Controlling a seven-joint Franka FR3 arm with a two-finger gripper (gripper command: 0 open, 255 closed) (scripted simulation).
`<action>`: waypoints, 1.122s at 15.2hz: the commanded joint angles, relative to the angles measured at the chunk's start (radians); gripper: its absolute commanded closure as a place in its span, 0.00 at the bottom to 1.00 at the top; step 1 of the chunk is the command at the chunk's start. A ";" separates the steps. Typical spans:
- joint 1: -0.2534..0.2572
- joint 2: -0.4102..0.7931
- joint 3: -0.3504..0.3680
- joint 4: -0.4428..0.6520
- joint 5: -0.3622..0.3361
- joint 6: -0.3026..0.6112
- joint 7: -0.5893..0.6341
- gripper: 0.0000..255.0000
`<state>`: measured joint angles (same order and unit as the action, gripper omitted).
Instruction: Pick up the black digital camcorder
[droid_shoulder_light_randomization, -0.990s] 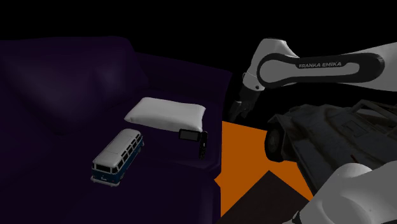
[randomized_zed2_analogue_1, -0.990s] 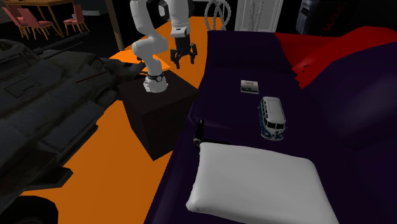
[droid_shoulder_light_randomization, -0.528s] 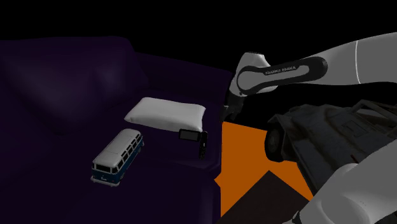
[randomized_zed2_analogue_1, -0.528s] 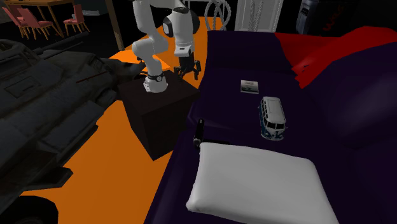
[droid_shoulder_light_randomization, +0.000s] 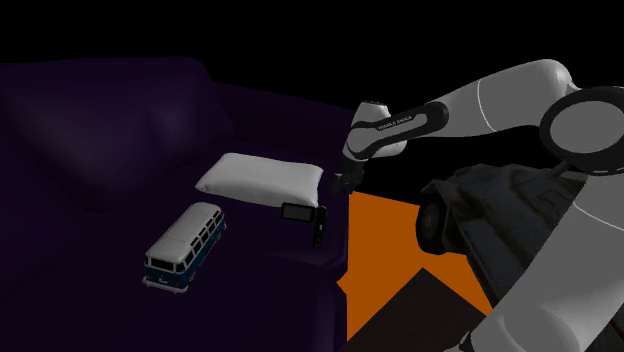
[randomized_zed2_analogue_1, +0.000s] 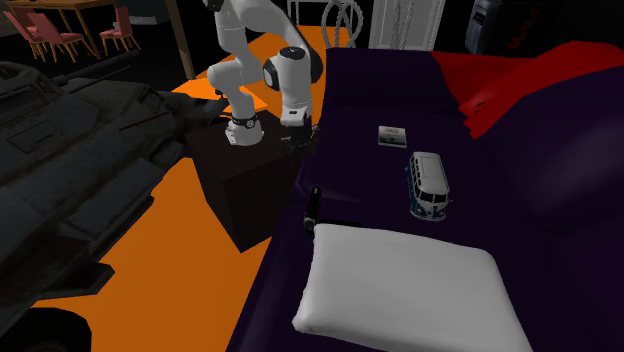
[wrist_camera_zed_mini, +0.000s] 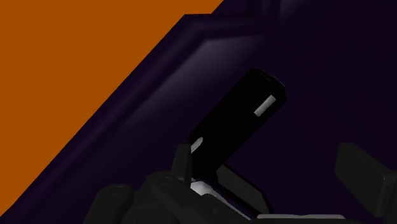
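The gripper (droid_shoulder_light_randomization: 340, 183) has come down and closer to the one black camcorder (droid_shoulder_light_randomization: 305, 216) since a second ago; nothing else has shifted. The camcorder lies at the purple sofa's (droid_shoulder_light_randomization: 100, 150) edge, just beside the one white pillow (droid_shoulder_light_randomization: 262, 178). It is just ahead of the wide-apart jaws, nearer one finger, not clasped. One toy van (droid_shoulder_light_randomization: 185, 245) stands near the pillow.

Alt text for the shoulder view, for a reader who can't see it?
A white robot arm reaches over a dark purple sofa, its black pincer hanging clear of the small black camcorder at the seat's edge. A white pillow and a blue-and-white toy van lie nearby on the seat.
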<state>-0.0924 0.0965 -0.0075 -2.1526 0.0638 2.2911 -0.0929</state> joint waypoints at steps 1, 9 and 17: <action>-0.006 0.083 -0.005 0.059 0.006 0.020 -0.009 0.00; -0.035 0.399 -0.012 0.330 0.028 0.047 -0.033 0.00; -0.051 0.589 -0.011 0.492 0.038 0.066 -0.042 0.00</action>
<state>-0.1432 0.6734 -0.0187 -1.6648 0.1007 2.3487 -0.1343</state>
